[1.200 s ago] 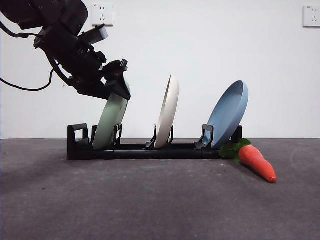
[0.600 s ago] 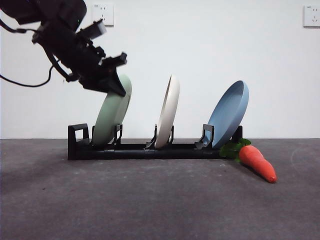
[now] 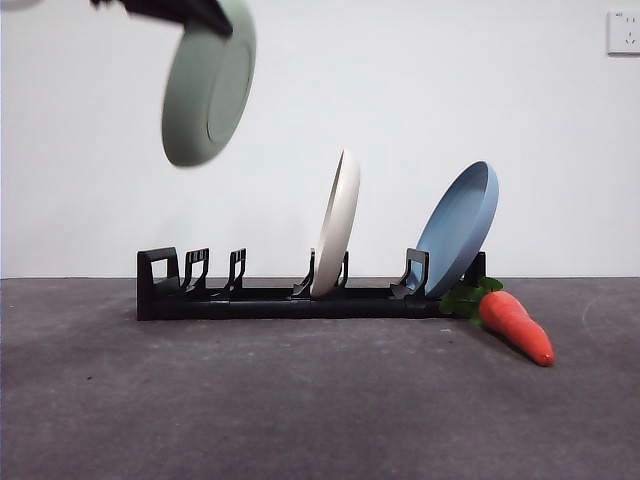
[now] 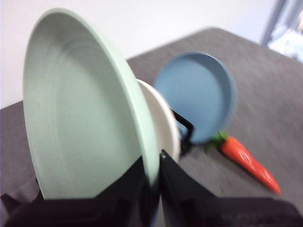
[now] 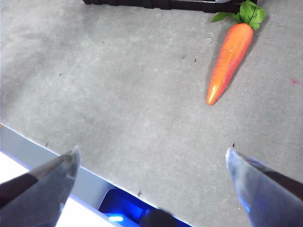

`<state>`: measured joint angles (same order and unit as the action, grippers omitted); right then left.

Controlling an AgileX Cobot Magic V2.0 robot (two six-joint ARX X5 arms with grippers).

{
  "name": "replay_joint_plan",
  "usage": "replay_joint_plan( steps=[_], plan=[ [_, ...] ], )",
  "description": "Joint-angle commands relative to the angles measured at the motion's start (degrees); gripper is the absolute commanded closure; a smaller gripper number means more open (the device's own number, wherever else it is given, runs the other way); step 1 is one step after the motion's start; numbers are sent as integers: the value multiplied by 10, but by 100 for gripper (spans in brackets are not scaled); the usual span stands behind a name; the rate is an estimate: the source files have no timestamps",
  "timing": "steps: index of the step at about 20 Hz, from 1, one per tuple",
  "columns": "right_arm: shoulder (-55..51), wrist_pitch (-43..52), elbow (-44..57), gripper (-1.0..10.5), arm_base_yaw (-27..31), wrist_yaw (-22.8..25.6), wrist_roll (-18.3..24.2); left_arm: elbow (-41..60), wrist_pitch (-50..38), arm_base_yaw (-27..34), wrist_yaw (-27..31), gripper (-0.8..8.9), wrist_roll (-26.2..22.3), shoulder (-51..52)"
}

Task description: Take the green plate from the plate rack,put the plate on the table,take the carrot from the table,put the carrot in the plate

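My left gripper [image 3: 205, 15] is shut on the rim of the green plate [image 3: 205, 95] and holds it high in the air, above the left end of the plate rack [image 3: 270, 295]. In the left wrist view the plate [image 4: 80, 109] stands on edge between the jaws [image 4: 151, 177]. The rack's left slots are empty. The carrot [image 3: 515, 325] lies on the table [image 3: 300, 400] just right of the rack, leaves toward the rack. My right gripper [image 5: 151, 161] is open above the table near its front edge, with the carrot [image 5: 227, 61] well ahead of it.
A cream-white plate [image 3: 337, 225] stands in the rack's middle slot and a blue plate [image 3: 458, 228] leans in its right slot. The table's front edge [image 5: 42, 156] shows under the right gripper.
The left gripper has lifted the green plate up out of the rack's left slot to the top of the front view. The other plates and the carrot have not moved.
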<state>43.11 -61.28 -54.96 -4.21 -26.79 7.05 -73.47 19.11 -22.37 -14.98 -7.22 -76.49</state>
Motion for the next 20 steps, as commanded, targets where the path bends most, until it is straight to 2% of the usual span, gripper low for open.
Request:
replay_joint_plan(
  steps=[1,4,6,10,15,20],
  plan=[
    [0,2,-2,349,-1,1,-1,-1,86,-57,88,819,-112,45],
    [0,2,-2,349,-1,0,-2,-1,177,-159,220,818,-169,60],
    [0,2,-1,349,-1,-2,-2,1,212,-222,283,818,-175,47],
    [0,2,-2,349,-1,-2,-1,34,210,-325,379,818,-175,-5],
    [0,2,-2,349,-1,-3,-2,106,123,-366,390,819,-174,-105],
    [0,2,-1,349,-1,-3,-1,113,61,-377,421,819,-170,-223]
  ],
)
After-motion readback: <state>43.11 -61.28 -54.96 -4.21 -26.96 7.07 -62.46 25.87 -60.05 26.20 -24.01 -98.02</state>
